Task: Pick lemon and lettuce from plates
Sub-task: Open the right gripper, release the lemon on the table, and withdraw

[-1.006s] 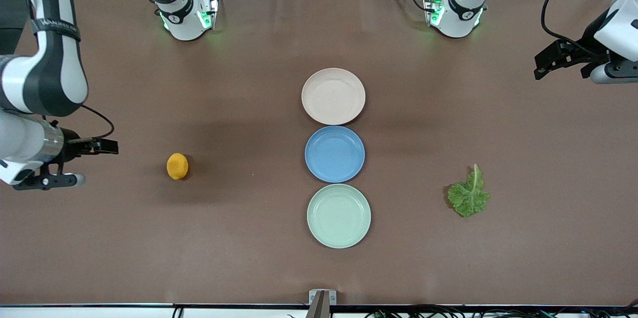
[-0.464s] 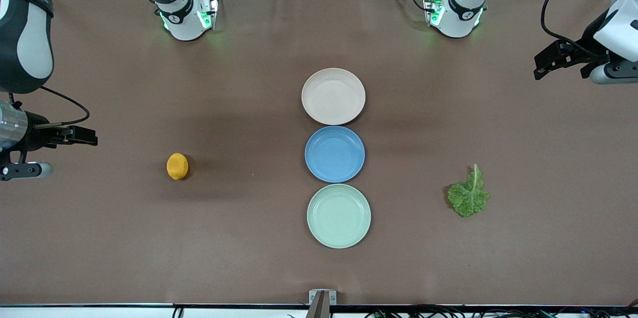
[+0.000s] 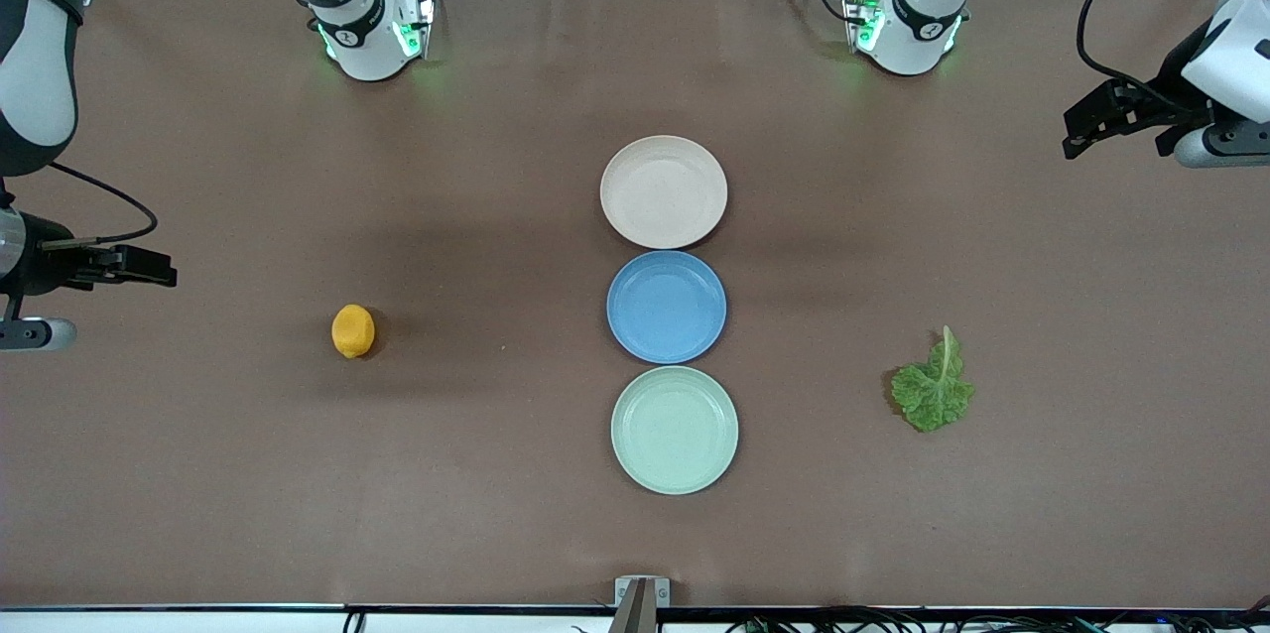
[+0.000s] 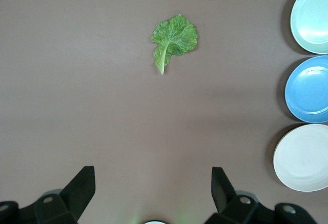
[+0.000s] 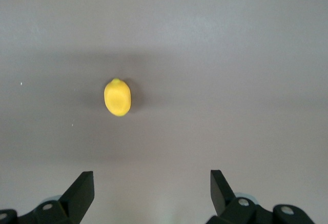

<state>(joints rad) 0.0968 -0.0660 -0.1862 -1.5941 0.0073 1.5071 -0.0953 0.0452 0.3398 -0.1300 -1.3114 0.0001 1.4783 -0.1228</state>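
Altogether we counted three plates, one lemon (image 3: 353, 330) and one lettuce leaf (image 3: 933, 389) on the brown tabletop (image 3: 476, 474). The plates sat in a row down the middle: the beige-pink plate (image 3: 663, 190) farthest from the front camera, the blue plate (image 3: 666, 306) between, the pale green plate (image 3: 674, 429) nearest. Each of the three held nothing. The lemon lay on the bare tabletop toward the right arm's end, well apart from the plates. The lettuce leaf lay flat on the tabletop toward the left arm's end, also well apart from them, its pale stalk pointing away from the front camera.

We saw the right claw (image 5: 152, 189) hanging over the right arm's end of the tabletop, its fingers spread wide and holding nothing, the lemon in its wrist view. The left claw (image 4: 152, 185) hung over the left arm's end, likewise spread wide and holding nothing, with the lettuce leaf and all three plates in its wrist view.
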